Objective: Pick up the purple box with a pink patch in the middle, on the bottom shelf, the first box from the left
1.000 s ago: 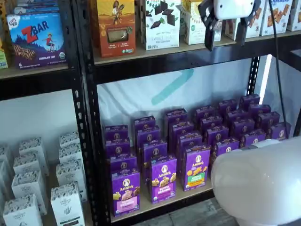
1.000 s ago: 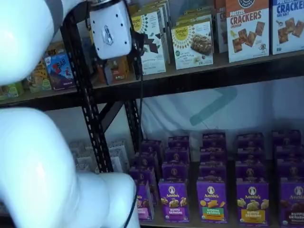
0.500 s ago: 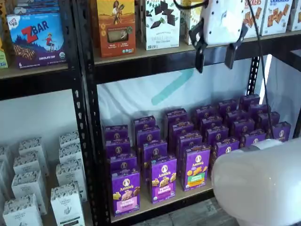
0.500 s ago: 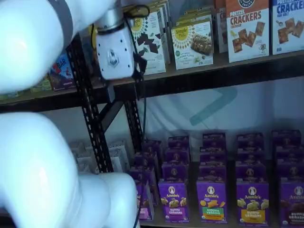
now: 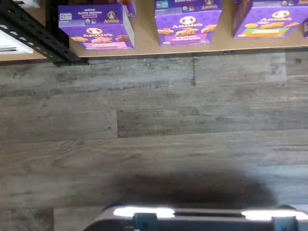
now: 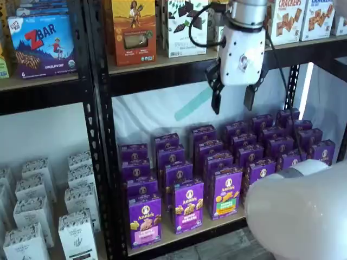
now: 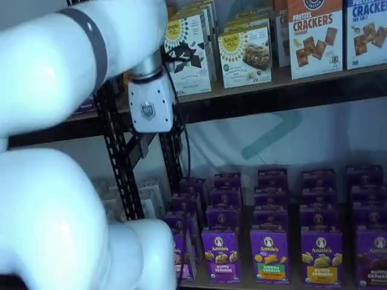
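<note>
The tool (image 6: pixel 233 102) hangs spread, holding nothing — well above the purple box (image 6: pixel 145 220).

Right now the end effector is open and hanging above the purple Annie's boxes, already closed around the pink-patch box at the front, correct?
Not closed around it. A shelf view shows the end effector open, its fingers apart and empty, high above the rows. The purple box with the pink patch stands untouched at the front of the bottom shelf.
</note>
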Tool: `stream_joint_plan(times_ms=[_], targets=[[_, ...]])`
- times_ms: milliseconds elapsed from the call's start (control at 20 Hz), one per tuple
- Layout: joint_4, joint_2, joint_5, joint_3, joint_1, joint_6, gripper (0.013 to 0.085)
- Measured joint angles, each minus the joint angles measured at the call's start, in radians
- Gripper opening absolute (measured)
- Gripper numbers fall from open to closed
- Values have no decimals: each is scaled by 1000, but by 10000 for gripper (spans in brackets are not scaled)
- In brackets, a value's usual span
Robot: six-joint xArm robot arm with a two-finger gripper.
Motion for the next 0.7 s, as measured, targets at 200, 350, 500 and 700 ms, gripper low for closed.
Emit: stream_joint_plan(times_ms=[200, 350, 500, 700], targets=[[18, 12, -81, 70, 15, 9, 850], [33, 28, -142, 120, 29, 15, 850], [38, 39, -234, 179, 50, 27, 850], [66, 95, -329, 233, 66, 24, 850]])
